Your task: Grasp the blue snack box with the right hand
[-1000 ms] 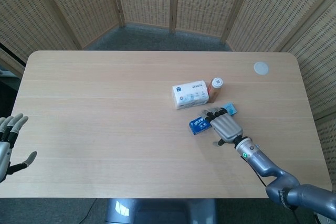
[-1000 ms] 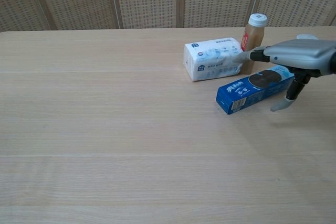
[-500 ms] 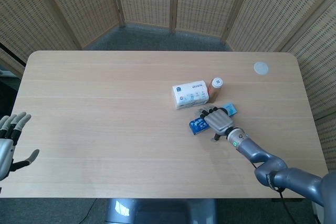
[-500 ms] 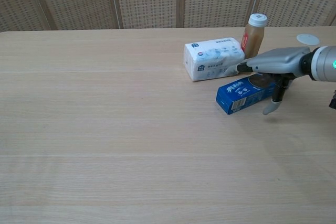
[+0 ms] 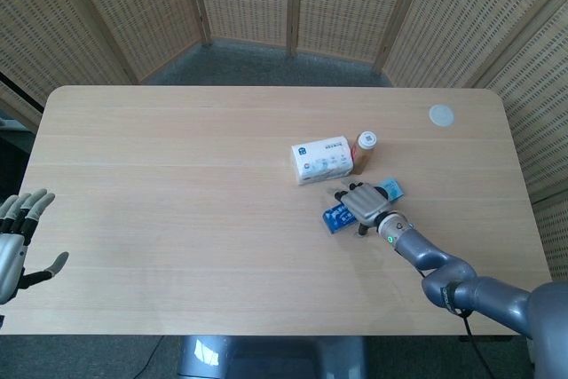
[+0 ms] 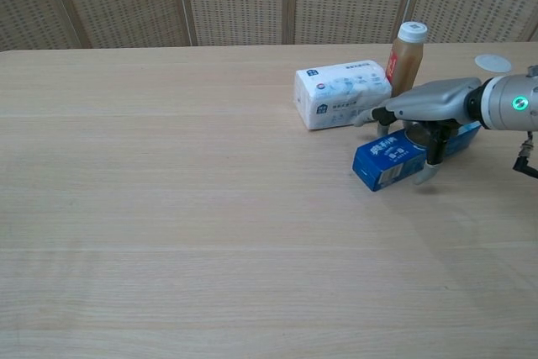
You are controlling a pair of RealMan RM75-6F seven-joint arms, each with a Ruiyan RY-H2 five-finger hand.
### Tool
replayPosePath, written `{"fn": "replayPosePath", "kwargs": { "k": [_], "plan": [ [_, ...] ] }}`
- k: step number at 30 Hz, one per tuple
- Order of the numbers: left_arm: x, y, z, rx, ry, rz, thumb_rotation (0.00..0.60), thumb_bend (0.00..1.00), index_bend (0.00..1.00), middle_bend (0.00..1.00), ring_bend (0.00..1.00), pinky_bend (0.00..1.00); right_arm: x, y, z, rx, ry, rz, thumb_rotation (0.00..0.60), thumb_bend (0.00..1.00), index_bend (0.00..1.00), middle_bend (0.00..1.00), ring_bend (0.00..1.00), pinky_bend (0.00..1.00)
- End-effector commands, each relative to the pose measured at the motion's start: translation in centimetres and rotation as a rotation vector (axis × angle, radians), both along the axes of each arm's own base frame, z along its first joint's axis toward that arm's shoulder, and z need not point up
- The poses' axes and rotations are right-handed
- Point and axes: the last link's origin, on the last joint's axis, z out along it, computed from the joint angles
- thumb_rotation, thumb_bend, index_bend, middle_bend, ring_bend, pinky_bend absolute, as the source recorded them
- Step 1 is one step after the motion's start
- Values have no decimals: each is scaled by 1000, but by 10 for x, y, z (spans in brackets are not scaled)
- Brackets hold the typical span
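The blue snack box [image 5: 336, 216] [image 6: 387, 162] lies on the table right of centre, just in front of a white tissue pack. My right hand [image 5: 364, 203] [image 6: 425, 102] lies over the box's middle and right part. Its fingers curl down over the far side and its thumb [image 6: 429, 172] presses the near side, as it begins to grip the box. The box's left end sticks out free. My left hand [image 5: 21, 239] hovers past the table's left front edge with its fingers spread and nothing in it; only the head view shows it.
A white tissue pack [image 5: 321, 159] [image 6: 341, 92] lies right behind the box, close to my right hand's fingers. A brown bottle with a white cap [image 5: 365, 149] [image 6: 407, 50] stands at the pack's right end. A small white disc [image 5: 441, 114] [image 6: 492, 62] sits far right.
My right hand came down and forward over the box and began to close its fingers and thumb around it. The box turned slightly, its left end swinging toward me. The left hand barely moved.
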Motion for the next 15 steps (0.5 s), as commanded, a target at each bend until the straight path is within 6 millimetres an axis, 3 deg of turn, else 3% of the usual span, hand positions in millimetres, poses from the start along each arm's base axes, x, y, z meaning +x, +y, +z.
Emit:
{"fn": "replayPosePath", "kwargs": {
  "k": [1,9,15],
  "plan": [
    [0,0,0,0,-1,0,600,317,89,0,0,0,-1,0,-1,-4,-7,-8,600,163,98,385,60,346],
    [-2,-3,3,5,-11,4,600,318,89,0,0,0,-4,1,-6,-6,-18,-23,600,179,201,477,151,409],
    [-3,-3,3,3,-18,4,600,319,89,0,0,0,-5,2,-5,-17,-32,-28,600,231,415,718,392,636]
  ]
}}
